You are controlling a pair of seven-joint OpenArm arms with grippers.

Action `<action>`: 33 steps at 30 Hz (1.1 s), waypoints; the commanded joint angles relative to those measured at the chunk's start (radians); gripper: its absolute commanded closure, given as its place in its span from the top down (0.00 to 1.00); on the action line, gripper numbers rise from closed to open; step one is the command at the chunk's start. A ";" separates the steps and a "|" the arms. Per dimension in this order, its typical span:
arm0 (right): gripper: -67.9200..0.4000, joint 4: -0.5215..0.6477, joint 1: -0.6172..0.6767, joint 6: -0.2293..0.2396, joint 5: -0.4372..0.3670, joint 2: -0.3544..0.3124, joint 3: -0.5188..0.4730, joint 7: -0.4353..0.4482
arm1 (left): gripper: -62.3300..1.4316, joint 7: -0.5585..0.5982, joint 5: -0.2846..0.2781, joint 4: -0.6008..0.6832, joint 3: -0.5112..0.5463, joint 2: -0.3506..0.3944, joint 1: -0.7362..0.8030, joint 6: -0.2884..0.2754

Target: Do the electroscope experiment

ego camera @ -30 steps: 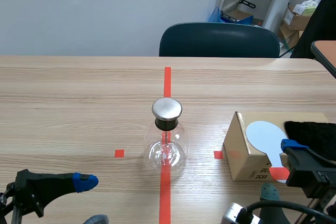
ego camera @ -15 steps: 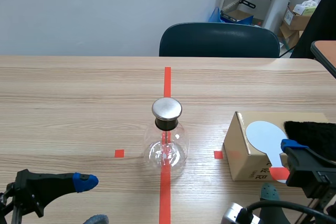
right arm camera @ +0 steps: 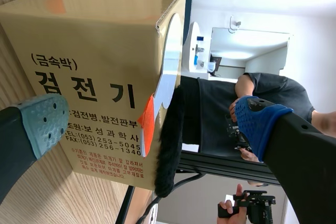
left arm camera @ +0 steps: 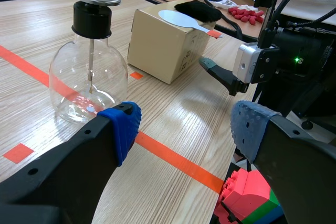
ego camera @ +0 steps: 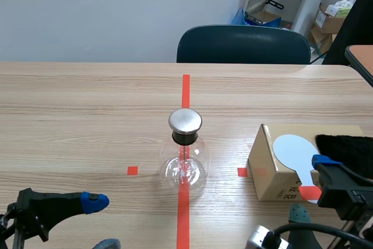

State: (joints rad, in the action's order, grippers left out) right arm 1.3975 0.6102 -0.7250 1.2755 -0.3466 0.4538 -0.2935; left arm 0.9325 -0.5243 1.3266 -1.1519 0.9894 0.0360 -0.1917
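A wooden counter (ego camera: 87, 121) with a glass flask (ego camera: 185, 167) standing upright at its middle, on a red tape line. The flask has a flat metal cap, and a thin rod hangs inside it.

To the robot's right of the flask, and apart from it, sits a tan box (ego camera: 269, 170). A white paddle (ego camera: 293, 150) lies flat on the box top. Its round blade is on the far part of the top, and its handle runs back toward the robot, ending in an orange-taped tip at the box's near edge. A black cloth (ego camera: 347, 143) lies on the box just beside the paddle, on the outer side.

The right fingers (right arm camera: 260, 119) are spread wide and hold nothing. They sit at the near side of the box. In the right wrist view, the taped handle tip and the cloth's edge both lie in the gap between the two pads.

The left fingers (left arm camera: 121, 127) are also spread and empty. They are low over the near counter, with the flask ahead of them and a little to one side.

The right arm is plainly the nearer one to the paddle. The handle's long axis points straight at its opening, so a short advance and a close looks likely to take it.
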 commanded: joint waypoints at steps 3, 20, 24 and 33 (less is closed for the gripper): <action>1.00 0.005 -0.009 -0.058 0.004 -0.011 0.001 -0.003 | 0.63 0.013 0.001 0.016 -0.004 0.006 0.000 -0.005; 1.00 0.005 -0.009 -0.058 0.003 -0.011 0.001 -0.003 | 0.63 0.010 0.001 0.016 -0.004 0.007 0.000 -0.005; 1.00 0.005 -0.009 -0.058 -0.004 -0.011 0.001 -0.003 | 0.63 0.010 0.000 0.016 -0.004 0.010 0.000 -0.005; 1.00 0.006 -0.009 -0.058 -0.004 -0.011 0.001 -0.003 | 0.63 0.010 -0.007 0.016 -0.003 0.022 0.000 0.022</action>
State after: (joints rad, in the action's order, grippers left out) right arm 1.3975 0.6102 -0.7250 1.2713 -0.3466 0.4538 -0.2935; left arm 0.9310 -0.5259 1.3266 -1.1519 1.0012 0.0357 -0.1612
